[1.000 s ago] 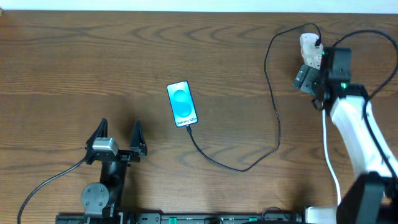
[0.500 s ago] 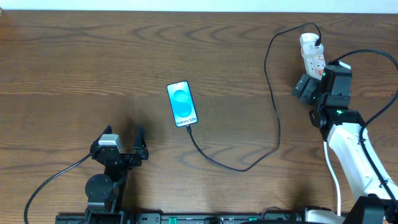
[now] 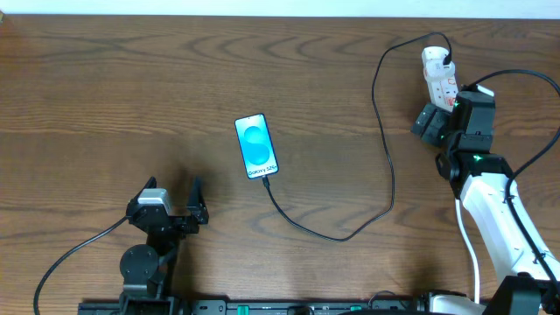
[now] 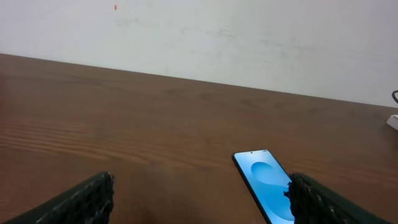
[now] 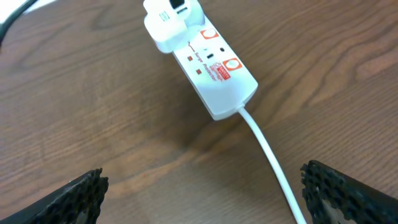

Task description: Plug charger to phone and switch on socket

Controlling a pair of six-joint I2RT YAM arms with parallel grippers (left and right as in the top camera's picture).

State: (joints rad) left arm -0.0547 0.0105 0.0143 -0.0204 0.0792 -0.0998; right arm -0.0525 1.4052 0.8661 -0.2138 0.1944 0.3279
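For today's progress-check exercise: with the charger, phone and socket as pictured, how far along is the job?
Done, apparently: the charger cable meets the phone at its bottom edge, and its plug sits in the socket. In hand: the right gripper hovers open just short of the socket, holding nothing; the left gripper is open and idle. Left: possibly the switch, whose position cannot be told.

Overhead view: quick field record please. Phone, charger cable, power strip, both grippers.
phone: small smartphone with blue screen, flat on the wooden table, screen up
charger: thin black cable, one end at the phone's text edge, the other at the strip
socket: narrow white power strip, switch state unclear
left gripper: open, empty
right gripper: open, empty, near the strip
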